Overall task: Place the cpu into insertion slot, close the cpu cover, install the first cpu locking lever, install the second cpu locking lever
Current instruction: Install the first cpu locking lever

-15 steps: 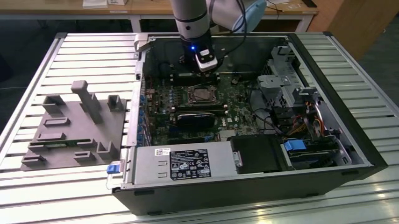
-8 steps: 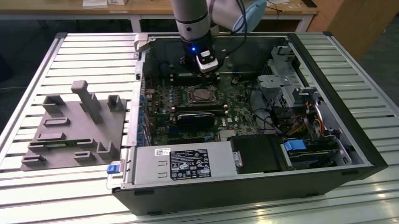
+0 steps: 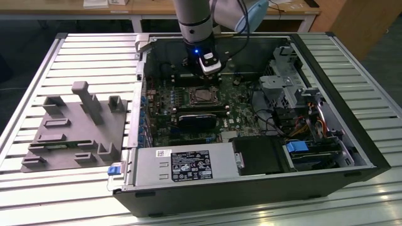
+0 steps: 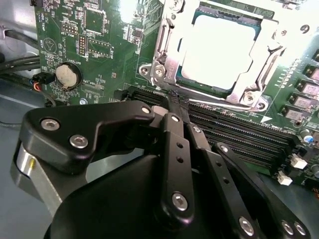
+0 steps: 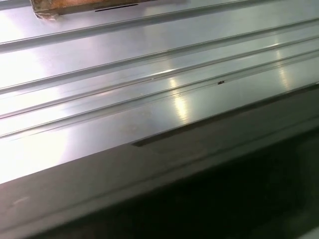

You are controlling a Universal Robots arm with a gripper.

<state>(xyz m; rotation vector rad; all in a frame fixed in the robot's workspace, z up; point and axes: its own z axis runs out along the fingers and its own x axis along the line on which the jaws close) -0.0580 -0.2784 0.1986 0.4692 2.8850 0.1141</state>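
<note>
Cpu [image 4: 222, 50] is sitting flat in the insertion slot [image 4: 227, 14], near the middle of the motherboard [image 4: 99, 55] inside the open case [image 3: 251, 197]. Cpu cover [image 4: 249, 79] is lying down over it, a thin silvery frame whose square window is showing the chip's pale, glaring metal top. Seating and cover are looking done. Whether either locking lever is hooked down I cannot tell, so I am counting those two steps as open. Gripper [image 4: 175, 102] is hovering just beside the socket's edge, over the long black ribbed memory slots [image 4: 234, 132]. Its matte black linkage fingers, studded with bright screw heads, are drawn together with nothing seen between them. The board is showing glossy green with fine white print and a round silver coin cell [image 4: 67, 74] toward one edge. The case is resting on a ribbed, brushed-aluminium table [image 3: 94, 56]. A matte grey fixture plate [image 3: 75, 136] with upright posts is lying beside the case, toward the exterior view's left.
</note>
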